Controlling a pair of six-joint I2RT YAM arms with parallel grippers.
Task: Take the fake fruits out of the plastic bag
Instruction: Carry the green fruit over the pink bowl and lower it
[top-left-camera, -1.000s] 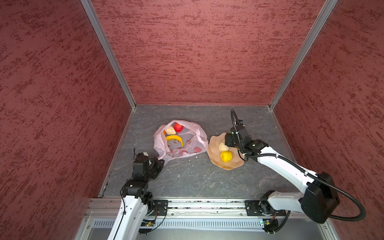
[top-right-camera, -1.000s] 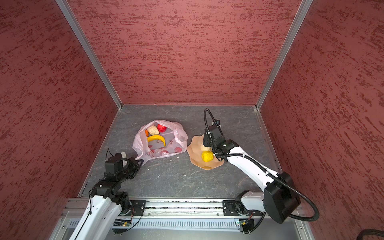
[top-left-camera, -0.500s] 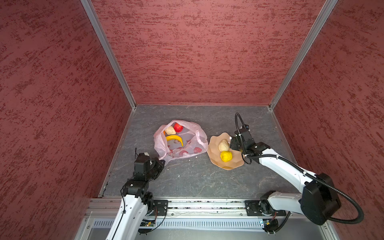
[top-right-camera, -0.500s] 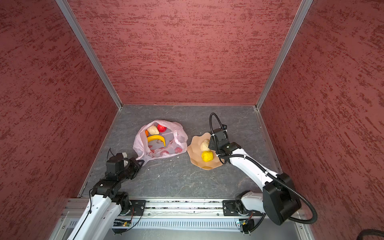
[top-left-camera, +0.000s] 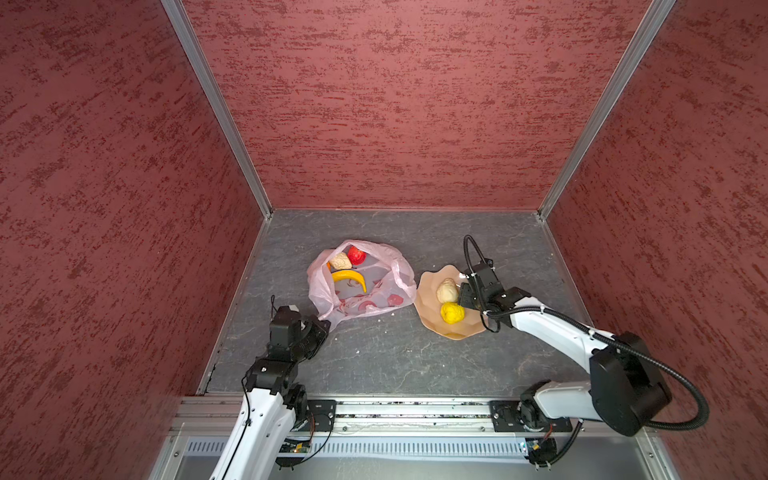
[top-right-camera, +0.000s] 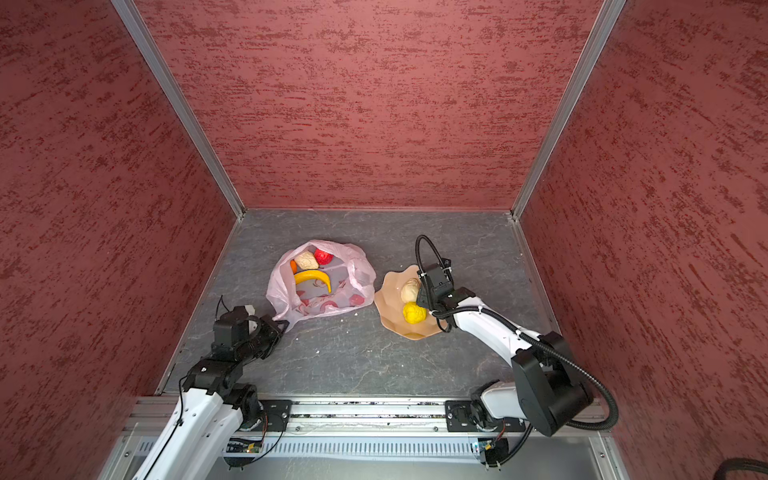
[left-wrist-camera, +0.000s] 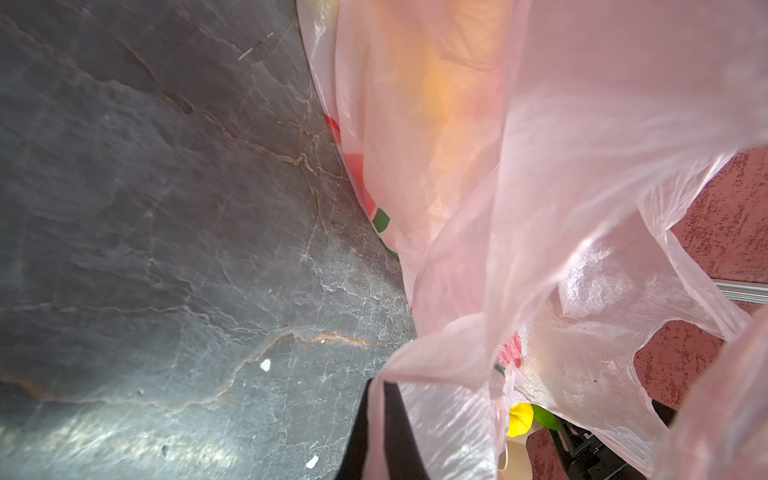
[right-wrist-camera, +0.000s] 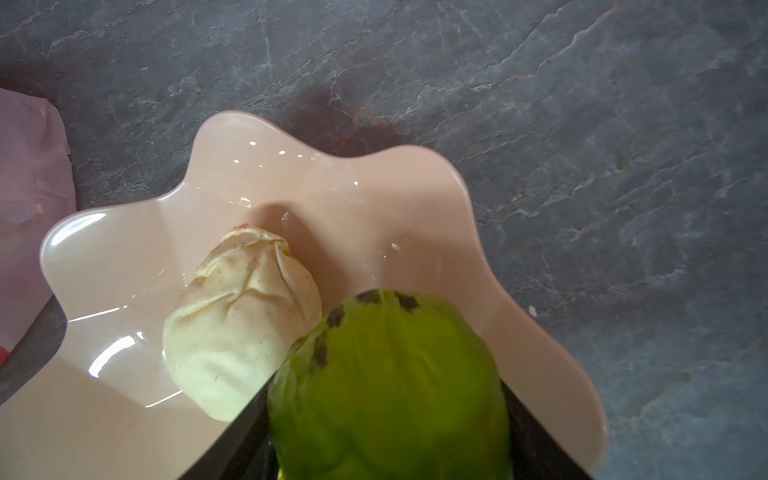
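The plastic bag (top-left-camera: 374, 301) lies open on the table (top-left-camera: 395, 361), just left of the plate (top-left-camera: 428, 309), where it lay a second ago. Inside it show a banana (top-left-camera: 349, 276), a red fruit (top-left-camera: 356, 255), a cream lumpy fruit (top-left-camera: 340, 261) and a sliver of an orange fruit (top-left-camera: 329, 266), mostly hidden by the bag's edge. The left gripper (top-left-camera: 322, 326) is pressed together on the bag's near corner, unmoved. The right gripper (right-wrist-camera: 386, 415), clamped around a green fruit (right-wrist-camera: 386, 365), has drawn slightly aside over the plate. The cream fruit (top-left-camera: 446, 290) there, half covered before, now shows whole beside the bumpy yellow fruit (top-left-camera: 452, 312). In both top views the gripper hides the green fruit; the right wrist view cuts off its lower part.
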